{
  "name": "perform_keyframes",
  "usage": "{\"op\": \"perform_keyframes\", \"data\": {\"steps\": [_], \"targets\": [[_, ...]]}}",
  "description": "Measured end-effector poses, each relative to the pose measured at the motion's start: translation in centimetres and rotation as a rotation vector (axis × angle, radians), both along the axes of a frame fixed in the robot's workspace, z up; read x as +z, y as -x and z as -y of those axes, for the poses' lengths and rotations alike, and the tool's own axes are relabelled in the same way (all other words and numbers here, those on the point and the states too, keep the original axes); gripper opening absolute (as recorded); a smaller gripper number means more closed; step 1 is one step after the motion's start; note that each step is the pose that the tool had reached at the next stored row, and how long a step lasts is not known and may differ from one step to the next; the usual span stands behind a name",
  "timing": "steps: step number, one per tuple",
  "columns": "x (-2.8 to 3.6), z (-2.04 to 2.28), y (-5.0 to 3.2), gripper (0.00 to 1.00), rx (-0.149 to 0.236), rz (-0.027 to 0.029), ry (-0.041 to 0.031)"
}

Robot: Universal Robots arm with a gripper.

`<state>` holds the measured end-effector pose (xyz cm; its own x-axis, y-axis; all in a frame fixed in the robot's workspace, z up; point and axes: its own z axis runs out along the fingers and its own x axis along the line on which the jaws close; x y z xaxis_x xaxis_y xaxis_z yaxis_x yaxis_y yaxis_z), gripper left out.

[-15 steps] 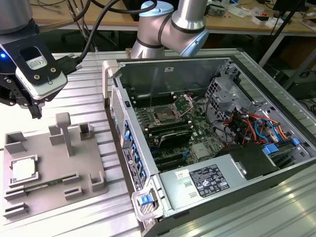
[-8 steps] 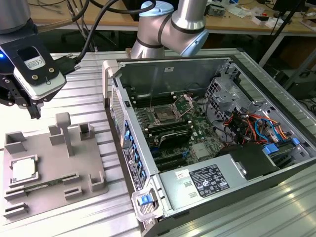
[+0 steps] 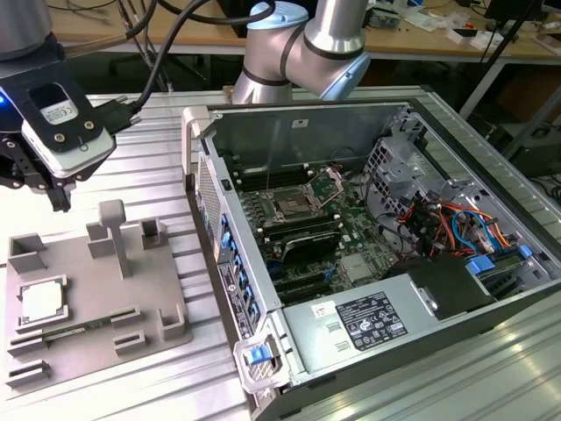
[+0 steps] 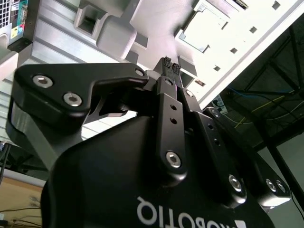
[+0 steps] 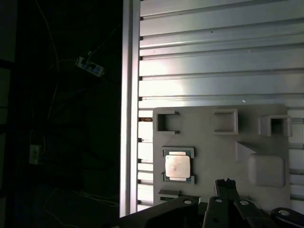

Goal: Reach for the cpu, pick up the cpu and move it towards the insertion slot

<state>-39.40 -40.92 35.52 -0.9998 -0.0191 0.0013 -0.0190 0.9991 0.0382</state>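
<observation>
- Exterior view: the gripper [image 3: 60,197] hung at the upper left of the frame, above the grey plate [image 3: 92,285], touching nothing.
- Its fingers [image 4: 166,61] were closed together and empty in both wrist views.
- The cpu [image 3: 42,303] lay in a plate recess, lower left.
- The insertion slot [image 3: 296,203] sat mid-frame inside the computer case [image 3: 351,333].

The arm [image 3: 302,39] comes in from the back and swings way over to the exterior view's left. Its wrist [image 3: 63,123] aims downward, with the end effector [image 3: 61,200] just hanging in the air. In the second wrist view the fingertips [image 4: 166,62] are pinched together, gripping nothing.
</observation>
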Motion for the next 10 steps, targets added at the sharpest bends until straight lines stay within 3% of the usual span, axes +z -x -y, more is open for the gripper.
{"op": "perform_keyframes", "data": {"steps": [10], "targets": [[-0.02,0.00,0.34,0.11,0.000,-0.0006,0.0000]]}}
